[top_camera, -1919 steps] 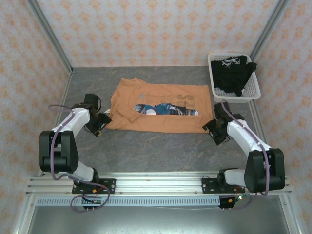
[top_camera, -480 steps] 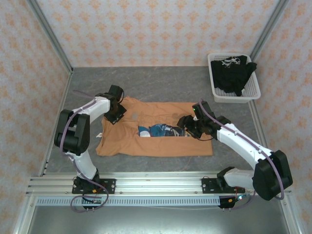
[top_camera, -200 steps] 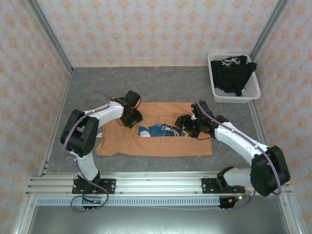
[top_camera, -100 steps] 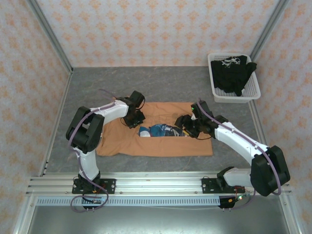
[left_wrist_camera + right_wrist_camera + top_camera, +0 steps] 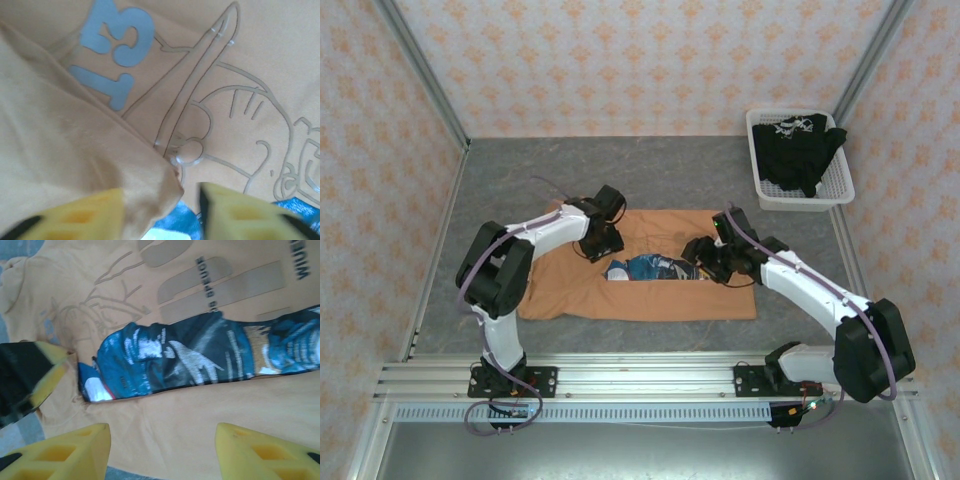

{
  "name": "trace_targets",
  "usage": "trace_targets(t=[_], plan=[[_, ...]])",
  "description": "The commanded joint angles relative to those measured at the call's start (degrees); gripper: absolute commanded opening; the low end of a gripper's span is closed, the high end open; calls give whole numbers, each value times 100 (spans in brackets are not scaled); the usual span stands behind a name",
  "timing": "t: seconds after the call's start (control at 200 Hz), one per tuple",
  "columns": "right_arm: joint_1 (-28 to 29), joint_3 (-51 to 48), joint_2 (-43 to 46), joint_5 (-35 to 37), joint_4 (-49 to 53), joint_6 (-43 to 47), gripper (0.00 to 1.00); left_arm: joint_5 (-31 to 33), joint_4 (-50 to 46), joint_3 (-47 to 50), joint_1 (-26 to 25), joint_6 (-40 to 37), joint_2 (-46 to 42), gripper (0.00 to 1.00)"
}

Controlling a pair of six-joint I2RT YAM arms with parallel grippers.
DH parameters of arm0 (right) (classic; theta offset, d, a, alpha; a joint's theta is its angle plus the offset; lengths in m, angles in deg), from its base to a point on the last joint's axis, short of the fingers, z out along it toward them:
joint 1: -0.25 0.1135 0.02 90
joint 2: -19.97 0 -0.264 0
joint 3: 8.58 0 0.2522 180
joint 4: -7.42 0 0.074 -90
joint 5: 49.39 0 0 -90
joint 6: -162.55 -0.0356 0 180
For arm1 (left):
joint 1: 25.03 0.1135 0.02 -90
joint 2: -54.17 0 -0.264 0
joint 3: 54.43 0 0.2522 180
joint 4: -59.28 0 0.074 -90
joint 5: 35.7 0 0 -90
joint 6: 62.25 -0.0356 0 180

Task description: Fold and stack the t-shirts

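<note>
The orange t-shirt (image 5: pixel 640 297) lies partly folded on the grey table, a strip of its blue-and-white print (image 5: pixel 652 268) showing between the folded edges. My left gripper (image 5: pixel 605 246) hovers at the left end of that strip. In the left wrist view its jaws (image 5: pixel 160 215) stand open, with a folded corner of orange cloth (image 5: pixel 155 185) lying loose between them. My right gripper (image 5: pixel 706 262) is open just above the shirt at the right end of the print, nothing between its fingers (image 5: pixel 65 452). The black t-shirt (image 5: pixel 798 150) sits in the basket.
The white mesh basket (image 5: pixel 840 196) stands at the back right corner. Patterned walls close in the table on three sides. Bare grey table (image 5: pixel 650 170) lies behind the orange shirt and in front of it, up to the metal rail.
The left gripper has moved in from the shirt's left edge to the folded flap at the print's left end, shut on it half a second ago, and has now opened. The right arm has moved in from the shirt's right edge to the right end of the print.
</note>
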Motion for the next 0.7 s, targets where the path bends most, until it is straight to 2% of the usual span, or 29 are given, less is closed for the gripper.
trace_targets(t=[0.0,0.135,0.24,0.365,0.535,0.696], plan=[[-171,-247,356,540,418,-168,57,668,-605,35,4,-83,-936,59],[-446,-466,685,949,979,-434,54,788,-940,715,151,321,-1906,55],[-581,-551,818,1400,1552,-645,49,523,-1121,1626,526,853,-2576,41],[-629,-740,743,1422,1690,-829,44,261,-939,2668,1062,1195,-3268,28],[-655,-866,282,1458,1621,-1018,41,121,-727,3381,1696,1397,-3412,19],[-865,-860,-382,1548,1710,-1049,36,514,-675,3641,2059,1375,-3319,16]])
